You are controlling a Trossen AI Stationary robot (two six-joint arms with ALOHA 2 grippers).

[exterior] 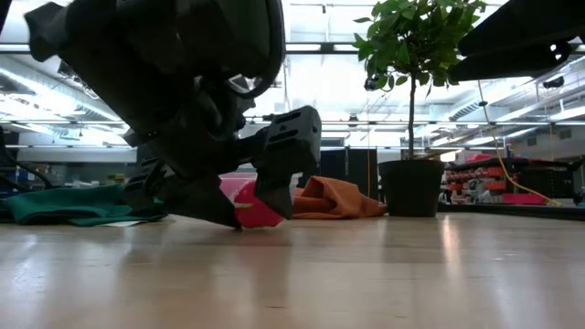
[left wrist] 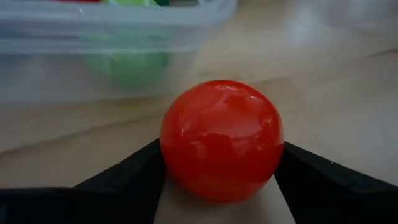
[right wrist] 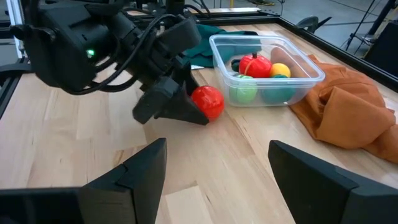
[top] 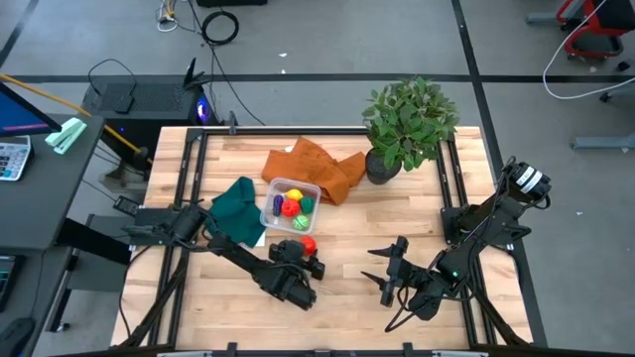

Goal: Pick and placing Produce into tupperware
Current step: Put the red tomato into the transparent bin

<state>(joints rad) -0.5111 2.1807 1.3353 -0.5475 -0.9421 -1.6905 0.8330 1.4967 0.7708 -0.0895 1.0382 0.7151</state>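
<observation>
The red ball (left wrist: 221,138) between my left gripper's (left wrist: 217,177) matt black plastic fingers (left wrist: 127,177) is smooth and glossy, showing highlights. The tupperware (right wrist: 268,70) is clear, smooth plastic. My table (top: 347,278) is pale, satin-finished wood planking. The orange cloth (right wrist: 348,106) is soft, creased fabric.

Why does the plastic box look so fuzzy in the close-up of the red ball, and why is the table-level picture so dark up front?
In the left wrist view the red ball is sharp with glare on its skin, while the plastic box behind it lies out of focus. In the low view bright ceiling lights backlight the left gripper, so it reads as a dark silhouette, and the table shows a soft sheen.
</observation>
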